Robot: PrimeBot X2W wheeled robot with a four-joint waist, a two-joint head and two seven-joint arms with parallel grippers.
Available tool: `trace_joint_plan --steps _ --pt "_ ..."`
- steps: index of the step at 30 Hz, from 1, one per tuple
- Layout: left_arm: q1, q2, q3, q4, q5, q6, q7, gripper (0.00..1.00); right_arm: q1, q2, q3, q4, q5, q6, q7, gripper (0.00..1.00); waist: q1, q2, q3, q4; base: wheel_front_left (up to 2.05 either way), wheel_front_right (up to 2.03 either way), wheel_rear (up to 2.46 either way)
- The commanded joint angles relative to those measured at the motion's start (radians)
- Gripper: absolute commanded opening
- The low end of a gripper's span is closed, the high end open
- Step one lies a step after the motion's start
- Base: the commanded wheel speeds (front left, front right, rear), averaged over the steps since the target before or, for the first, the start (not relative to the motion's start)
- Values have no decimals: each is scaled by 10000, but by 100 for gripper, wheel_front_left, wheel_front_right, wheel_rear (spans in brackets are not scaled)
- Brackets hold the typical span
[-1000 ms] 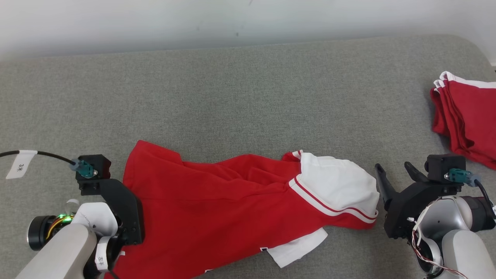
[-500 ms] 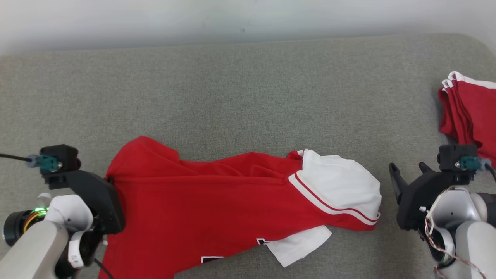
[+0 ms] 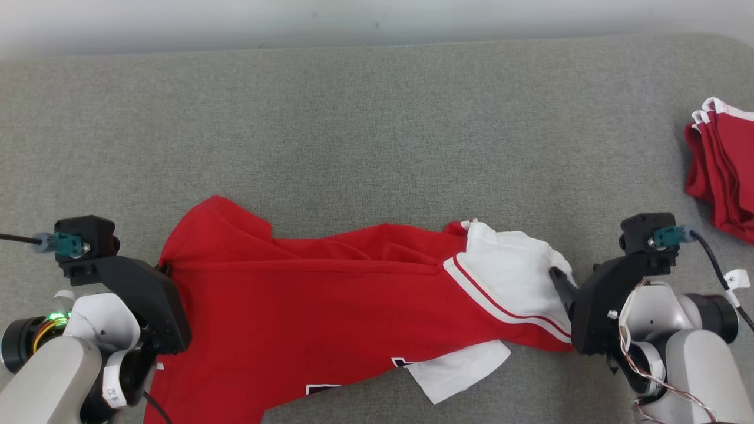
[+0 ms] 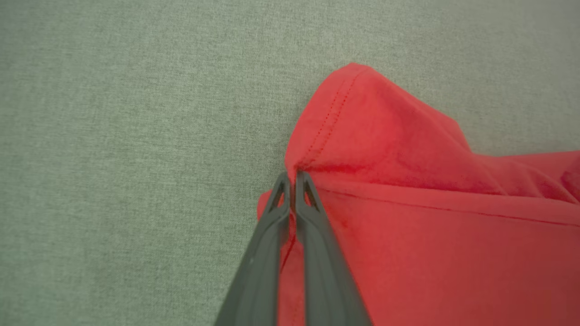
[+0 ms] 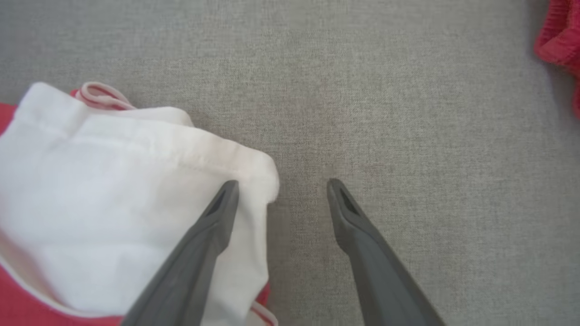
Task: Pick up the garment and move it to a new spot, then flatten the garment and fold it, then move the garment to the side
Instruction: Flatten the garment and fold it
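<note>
Two claws are seen at opposite ends of a crumpled red short-sleeved garment (image 3: 330, 306) with white sleeves and red-and-white striped trim, which is spread lengthwise across the near part of a grey fabric-covered desk (image 3: 377, 129). The left claw (image 4: 292, 176) is pressed together on the garment's left end, where the red hem is pinched between the two dark fingers just below a raised, stitched corner; in the left wrist view a thin strip of red cloth is seen squeezed between them. The right claw (image 5: 281, 185) is spread wide at the garment's right end. One of its fingers (image 5: 217, 213) is laid over the edge of the rumpled white sleeve (image 3: 512, 277), while the other is held over bare grey cloth just beside that edge, so nothing is gripped there; whether the fingers are touching the fabric cannot be told. A second white sleeve (image 3: 459, 371) is seen poking out from under the red body near the front edge. A stack of folded red garments with white edging (image 3: 721, 171) is placed well apart, at the desk's far right. A pale wall (image 3: 377, 17) is seen behind the desk.
</note>
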Motion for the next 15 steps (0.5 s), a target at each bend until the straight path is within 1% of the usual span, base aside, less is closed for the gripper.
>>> trace_joint_plan --steps 1,7,12,15 --pt "124 7 -21 -71 84 57 42 0 124 60 -1 -4 -158 -26 11 100 -1 -1 32 -19 0 0 0" --pt "108 29 -70 -19 121 107 58 0 -36 122 -342 89 -574 -26 -298 100 -1 -1 38 -33 0 0 0" --pt "112 -7 -106 39 103 92 65 0 -75 132 -210 303 -691 -26 -249 100 -1 -1 18 -13 0 0 0" --pt "115 -23 -116 82 77 66 44 0 -166 139 33 524 -635 -26 -262 100 -1 -1 13 13 0 0 0"
